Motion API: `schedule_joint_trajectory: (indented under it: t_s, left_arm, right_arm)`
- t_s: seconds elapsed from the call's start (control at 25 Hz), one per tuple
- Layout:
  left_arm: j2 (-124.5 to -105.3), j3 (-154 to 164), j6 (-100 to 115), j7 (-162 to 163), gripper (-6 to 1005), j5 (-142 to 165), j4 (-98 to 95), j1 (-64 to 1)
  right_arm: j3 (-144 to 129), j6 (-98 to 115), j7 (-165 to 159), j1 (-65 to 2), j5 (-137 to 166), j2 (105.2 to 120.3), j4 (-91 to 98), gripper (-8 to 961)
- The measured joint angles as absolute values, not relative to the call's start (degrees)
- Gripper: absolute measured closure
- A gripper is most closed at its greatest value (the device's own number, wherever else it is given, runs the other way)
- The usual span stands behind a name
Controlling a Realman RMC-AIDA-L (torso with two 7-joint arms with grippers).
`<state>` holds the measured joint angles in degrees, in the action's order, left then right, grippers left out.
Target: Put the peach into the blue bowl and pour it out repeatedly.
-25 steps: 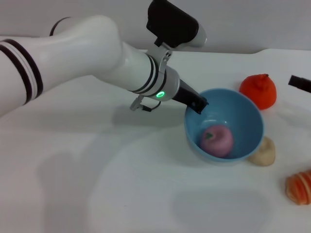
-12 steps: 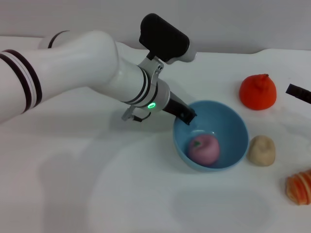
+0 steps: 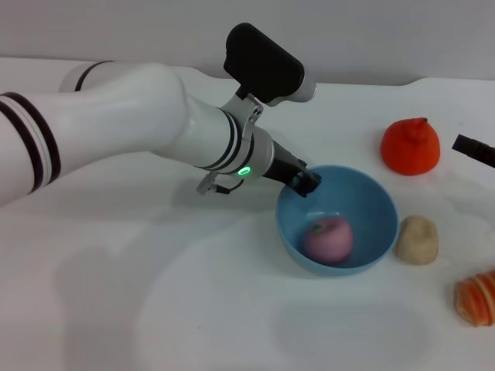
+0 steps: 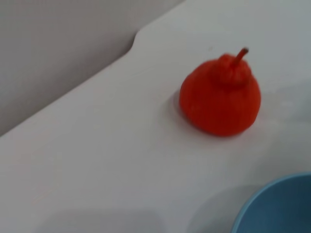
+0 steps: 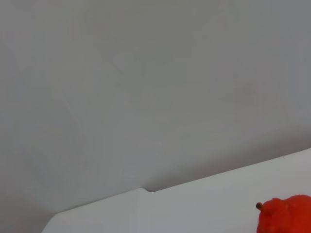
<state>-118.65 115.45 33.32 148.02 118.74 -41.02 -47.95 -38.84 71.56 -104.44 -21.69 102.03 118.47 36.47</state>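
We've got the left gripper (image 3: 303, 182) still on the rim of the blue bowl (image 3: 363, 193) at the rim's far-left edge, fingers narrow around the wall. That grip makes sense: holding the rim let us move the bowl left and set it down. The peach (image 3: 328, 238) sits inside the bowl, low against its front wall, stem spot facing up-left.

The bowl looks seated on the table (image 3: 155, 294), mouth up and canted slightly toward the camera, so we judge it has just been set down and the left gripper is starting to let go.

The orange-red fruit (image 3: 411, 146) is behind and right of the bowl, apart from it. The beige lump (image 3: 417, 239) is just beside the bowl's right wall. A striped orange piece (image 3: 478, 297) lies further right and forward of the bowl.

The right gripper (image 3: 473, 146) shows only as a dark tip right of the orange-red fruit; can't tell its finger state.

Versus a second ago: the bowl has shifted left and away from the beige lump, which it was touching then. Over the last half second it barely moved.
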Motion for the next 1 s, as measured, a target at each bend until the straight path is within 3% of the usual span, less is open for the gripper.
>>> schedule_joint_trajectory:
  t_s: [0.04,0.52,0.64,1.0]
  left_arm:
    - [-118.51,115.3,33.2,148.0,933,118.8,-42.0,-47.5]
    - [-118.12,111.1,25.7,143.9,376,119.2,-54.1,-40.9]
    - [-118.49,113.6,9.3,141.8,257,118.8,-57.2,-35.5]
    - [-118.64,124.3,-19.3,146.2,192,118.6,-49.6,-30.2]
  right_arm:
    - [-38.8,71.6,-104.4,-21.7,102.0,118.45,36.4,494]
    - [-34.4,67.1,-96.8,-21.5,101.7,118.53,36.4,434]
    - [-33.2,61.2,-90.2,-21.4,98.1,118.87,34.1,258]
    - [-32.7,57.5,-46.5,-20.8,68.2,119.0,16.9,258]
